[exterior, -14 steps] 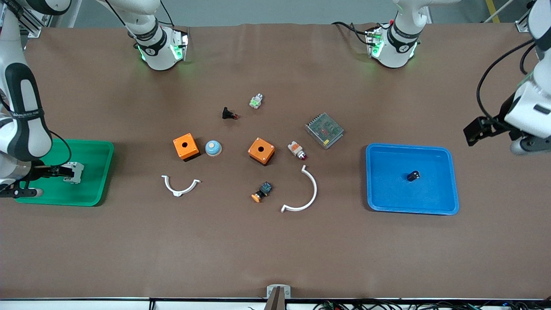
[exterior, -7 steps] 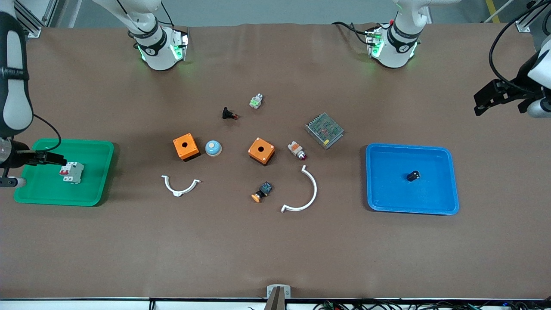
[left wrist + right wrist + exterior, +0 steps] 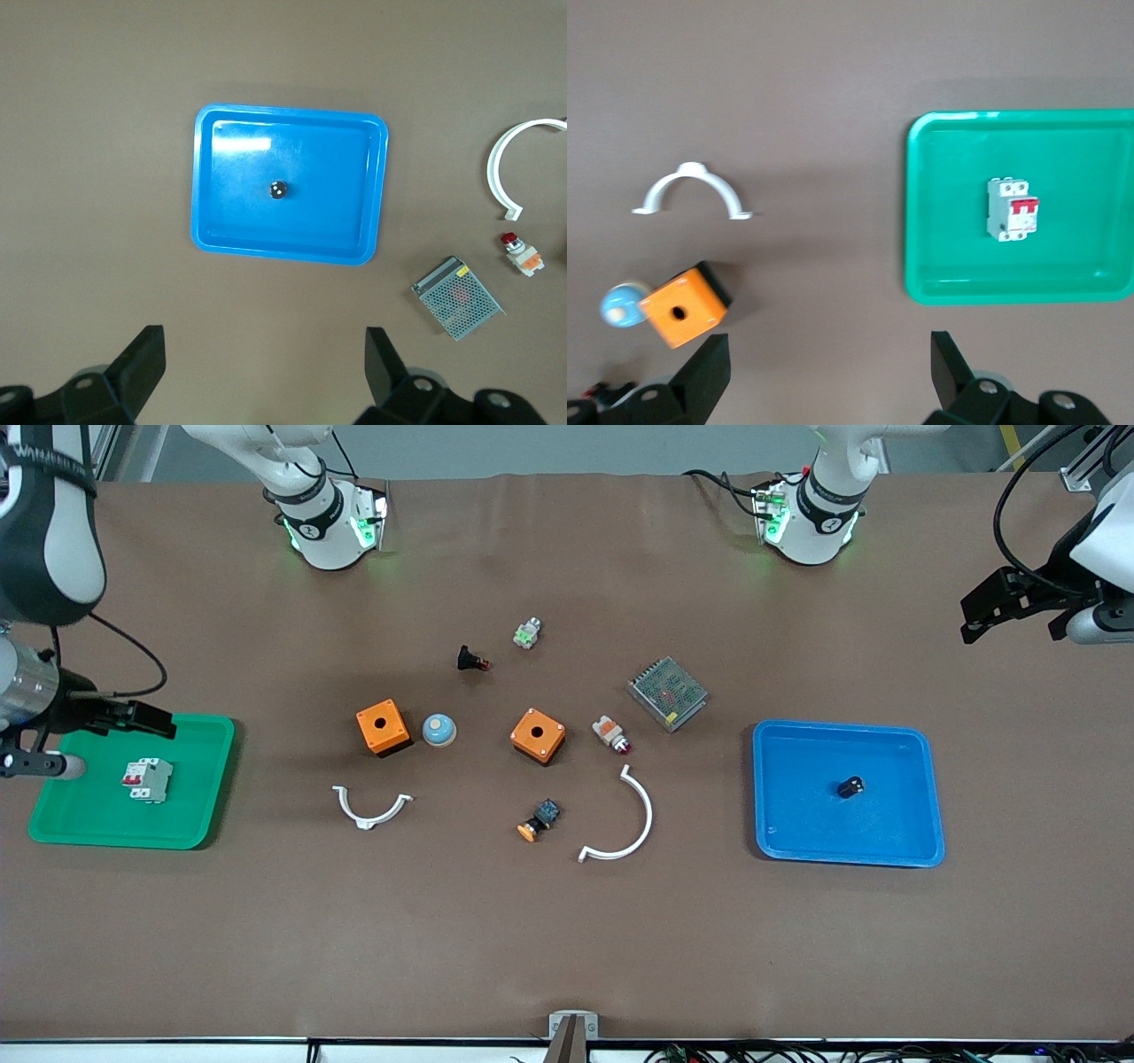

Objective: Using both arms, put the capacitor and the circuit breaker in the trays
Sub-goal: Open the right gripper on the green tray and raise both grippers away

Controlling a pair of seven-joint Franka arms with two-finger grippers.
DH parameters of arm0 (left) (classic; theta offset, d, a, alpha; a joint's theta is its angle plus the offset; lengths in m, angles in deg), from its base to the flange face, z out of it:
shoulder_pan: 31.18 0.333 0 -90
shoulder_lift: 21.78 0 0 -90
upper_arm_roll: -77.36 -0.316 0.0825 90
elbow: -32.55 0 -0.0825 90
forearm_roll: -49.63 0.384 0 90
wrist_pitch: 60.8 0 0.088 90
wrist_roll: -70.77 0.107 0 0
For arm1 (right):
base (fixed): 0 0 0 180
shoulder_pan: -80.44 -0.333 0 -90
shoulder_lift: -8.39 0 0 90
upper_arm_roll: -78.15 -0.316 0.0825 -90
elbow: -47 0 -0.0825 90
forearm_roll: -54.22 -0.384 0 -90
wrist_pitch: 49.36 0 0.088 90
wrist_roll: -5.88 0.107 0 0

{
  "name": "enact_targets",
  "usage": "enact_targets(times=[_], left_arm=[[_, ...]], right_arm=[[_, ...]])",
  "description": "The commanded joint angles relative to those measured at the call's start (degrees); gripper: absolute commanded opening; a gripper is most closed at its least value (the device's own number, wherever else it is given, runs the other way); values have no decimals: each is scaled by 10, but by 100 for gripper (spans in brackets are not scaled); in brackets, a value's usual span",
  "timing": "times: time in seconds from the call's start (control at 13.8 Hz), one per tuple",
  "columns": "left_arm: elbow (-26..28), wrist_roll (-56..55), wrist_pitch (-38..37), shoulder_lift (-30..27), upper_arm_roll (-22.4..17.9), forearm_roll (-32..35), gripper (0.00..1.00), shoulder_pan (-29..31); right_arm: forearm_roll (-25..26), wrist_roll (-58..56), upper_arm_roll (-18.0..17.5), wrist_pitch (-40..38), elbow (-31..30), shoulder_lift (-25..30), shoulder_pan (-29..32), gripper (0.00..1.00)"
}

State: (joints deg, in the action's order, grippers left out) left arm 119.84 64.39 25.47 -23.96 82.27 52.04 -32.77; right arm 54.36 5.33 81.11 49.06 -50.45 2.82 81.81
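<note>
Basically done: capacitor [image 3: 850, 786] lies in the blue tray [image 3: 921, 797], circuit breaker [image 3: 146, 780] in the green tray [image 3: 199, 815], left gripper [image 3: 1005, 602] and right gripper [image 3: 133, 717] both wide, empty, over the table's ends; next probably just parking.

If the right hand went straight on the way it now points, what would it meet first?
Probably bare table. The right hand is open and points down at brown surface just beside the green tray, not at the circuit breaker in it, though depth is uncertain.
</note>
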Motion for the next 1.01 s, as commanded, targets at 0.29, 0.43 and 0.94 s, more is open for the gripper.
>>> enact_targets(times=[0.29,0.43,0.94], left_arm=[[20,6,-4,-17,-2,-32,99,-1],[18,5,-7,-16,-2,-32,99,0],[15,2,-15,-14,-2,-31,99,-3]], right_arm=[[-15,6,6,-75,108,17,-2,100],[-11,1,6,-76,108,17,-2,100],[-9,-1,7,-75,114,16,0,100]])
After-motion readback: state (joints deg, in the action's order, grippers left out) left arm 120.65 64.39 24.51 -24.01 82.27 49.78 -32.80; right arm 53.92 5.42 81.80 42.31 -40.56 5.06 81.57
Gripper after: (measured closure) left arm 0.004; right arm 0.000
